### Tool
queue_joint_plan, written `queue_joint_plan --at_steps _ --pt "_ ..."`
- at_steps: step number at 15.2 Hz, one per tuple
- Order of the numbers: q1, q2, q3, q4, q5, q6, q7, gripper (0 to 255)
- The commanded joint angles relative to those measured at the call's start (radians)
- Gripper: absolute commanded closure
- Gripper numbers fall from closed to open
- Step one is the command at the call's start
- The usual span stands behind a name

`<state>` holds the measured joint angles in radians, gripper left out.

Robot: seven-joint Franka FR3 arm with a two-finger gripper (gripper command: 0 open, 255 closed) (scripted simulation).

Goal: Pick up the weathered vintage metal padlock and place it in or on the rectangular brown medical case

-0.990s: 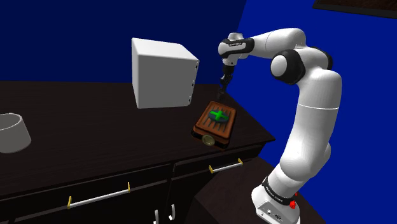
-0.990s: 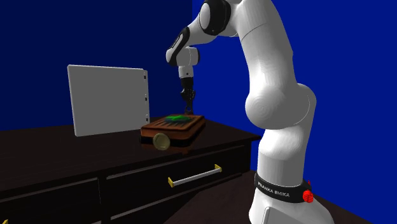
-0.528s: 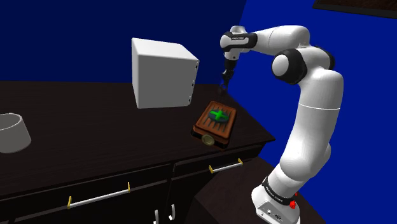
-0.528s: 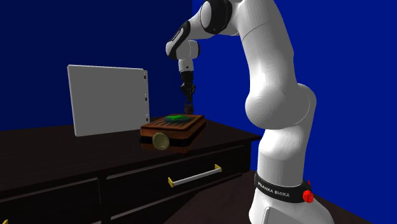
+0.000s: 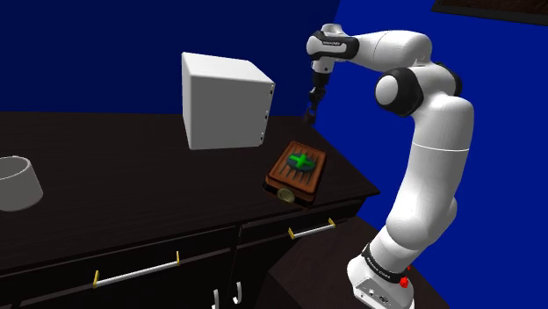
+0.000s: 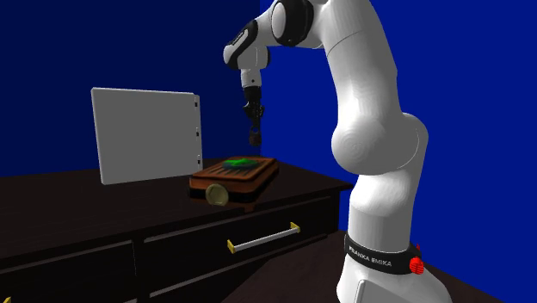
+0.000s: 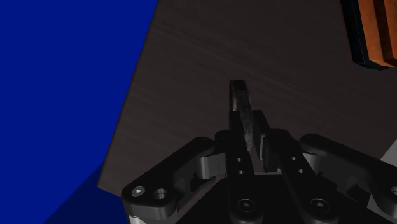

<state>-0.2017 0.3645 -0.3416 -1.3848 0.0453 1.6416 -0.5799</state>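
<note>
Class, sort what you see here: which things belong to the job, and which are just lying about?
Job: tool, shut on the dark padlock; brown case with green cross.
Lying about: white box; grey bowl.

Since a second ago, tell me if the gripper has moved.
Yes. The gripper, shut on the padlock, has risen higher above the brown case, up alongside the white box.

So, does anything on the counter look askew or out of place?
The brown case lies turned askew to the counter, close to its front edge. Nothing looks spilled or damaged.
</note>
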Motion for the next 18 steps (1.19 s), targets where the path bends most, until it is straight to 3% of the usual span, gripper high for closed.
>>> queue_joint_plan --at_steps 1,15,16,18 --pt "-0.002 0.0 -0.001 0.028 0.0 -0.029 -0.002 255" --pt "-0.035 0.063 -0.004 0.315 0.019 -0.253 -0.017 255" --pt "-0.036 0.065 -0.004 0.32 0.02 -0.256 -0.017 255" --pt "0.012 -0.034 -0.001 0.187 -0.009 -0.22 0.017 255"
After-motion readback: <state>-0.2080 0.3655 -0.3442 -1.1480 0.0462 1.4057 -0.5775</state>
